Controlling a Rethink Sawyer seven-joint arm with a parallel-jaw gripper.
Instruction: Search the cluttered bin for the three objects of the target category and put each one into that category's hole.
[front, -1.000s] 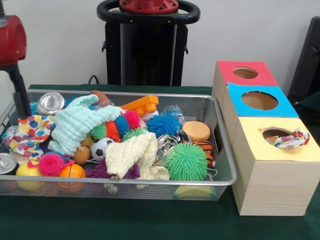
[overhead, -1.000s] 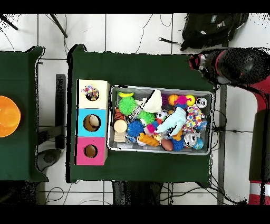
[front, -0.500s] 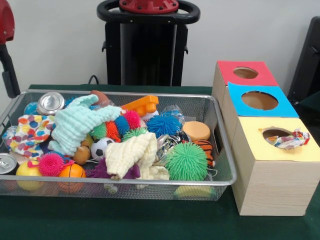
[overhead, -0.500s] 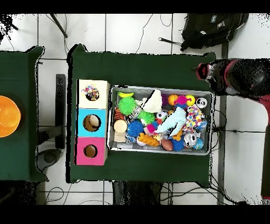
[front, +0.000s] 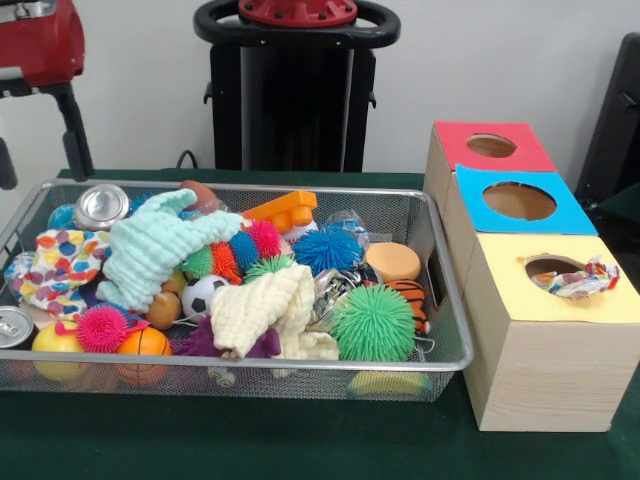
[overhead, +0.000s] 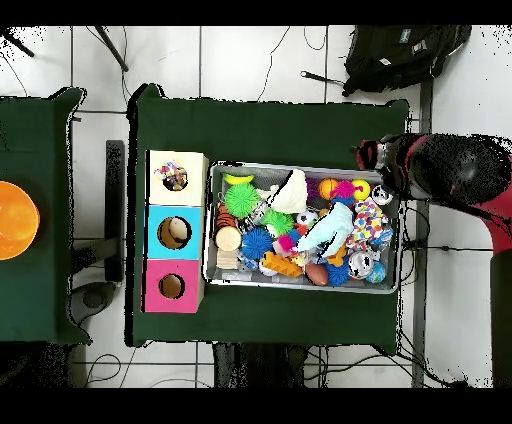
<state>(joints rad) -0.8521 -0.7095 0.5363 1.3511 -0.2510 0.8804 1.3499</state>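
Note:
A wire mesh bin (front: 452, 290) (overhead: 300, 288) is piled with toys and cloths. Among them lie a mint green cloth (front: 150, 245) (overhead: 325, 228), a cream cloth (front: 265, 305) (overhead: 292, 190) and a dotted multicolour cloth (front: 60, 265) (overhead: 370, 222). Beside the bin stands a wooden box with red (front: 492, 146), blue (front: 520, 201) and yellow (front: 560, 300) (overhead: 177, 160) tops, each with a hole. A crumpled colourful wrapper hangs out of the yellow hole. My gripper (front: 40, 150) (overhead: 372, 156) hovers open and empty above the bin's corner near the dotted cloth.
The bin also holds spiky balls such as a green one (front: 372, 322), drink cans (front: 100, 205), a small football (front: 203, 295) and an orange block (front: 285, 210). A black backpack (overhead: 400, 55) lies on the floor. An orange bowl (overhead: 15, 220) sits on a side table.
The gripper has swung back in from the edge toward the bin's corner and shows more fully. Nothing in the bin or the box has moved.

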